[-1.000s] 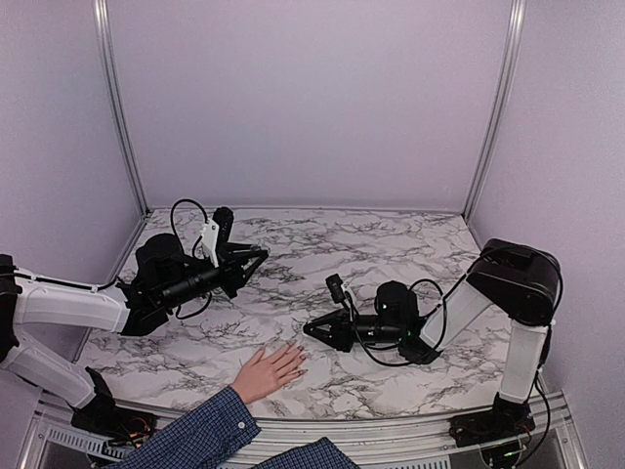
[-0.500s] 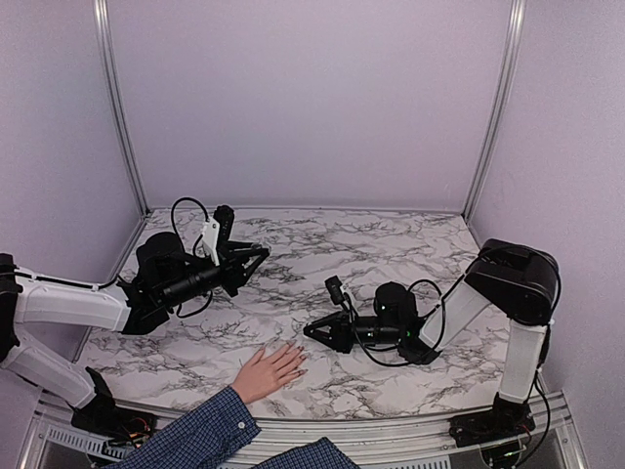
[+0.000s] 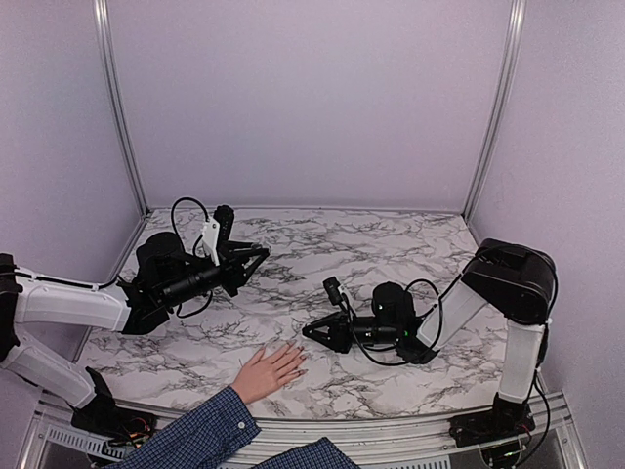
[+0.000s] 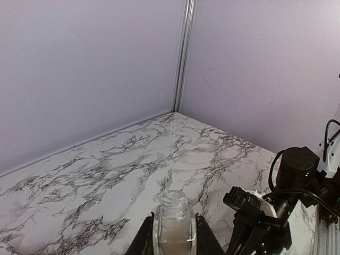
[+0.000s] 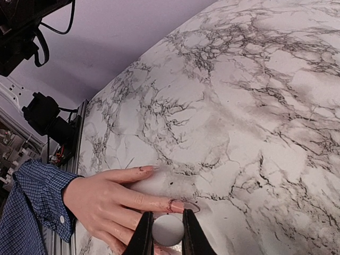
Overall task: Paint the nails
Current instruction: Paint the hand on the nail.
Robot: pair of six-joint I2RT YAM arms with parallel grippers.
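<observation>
Far left, the left arm (image 3: 68,303) reaches out over the table (image 3: 391,244), its jaws pinching the bottle (image 4: 174,228) by the sides. The bottle sits upright, neck open and no cap on. My read is that it's parked there as the paint pot: lifted off the marble, well apart from the hand, level so nothing spills, and within reach for a dip.

Moving right, the hand (image 3: 269,371) lies flat on the near edge of the table, fingers fanned toward the middle, plaid sleeve (image 3: 195,430) trailing off the front. The nails (image 5: 178,205) are right there in the right wrist view. Two show a reddish tint, and one of them sits just ahead of the jaw tips.

Right again, the right arm (image 3: 508,283) is folded low and stretches leftward. Its jaws are pressed onto a small white round piece (image 5: 168,229), most likely the brush cap seen end-on. They hover just beside the fingertips, low and flat so the tip can stroke along a nail. I can't make out the bristles clearly.

In the way: those jaw tips and the white piece hide the nearer fingers from the wrist camera. Cables (image 3: 430,293) loop off the right wrist.
</observation>
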